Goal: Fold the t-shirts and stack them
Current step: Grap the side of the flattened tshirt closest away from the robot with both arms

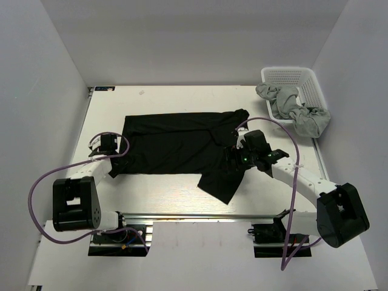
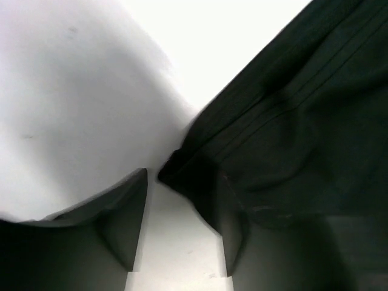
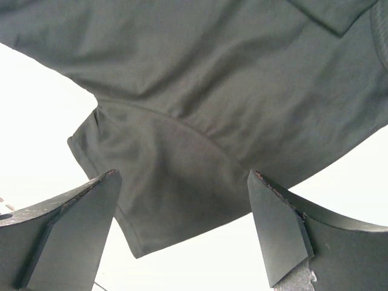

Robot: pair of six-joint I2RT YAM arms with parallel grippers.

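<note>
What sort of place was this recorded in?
Probably a lab robot cell: plain white panels enclose a pale table, two arms are mounted at its near edge, and the laundry is just a black t-shirt and a basket holding grey shirts.

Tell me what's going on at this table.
Two robot arms are working on a black t-shirt spread out on the table. The left end effector straddles its near-left corner, jaws apart, nothing gripped yet. The right end effector hangs open over a sleeve. Grey t-shirts lie crumpled in the white basket.
</note>
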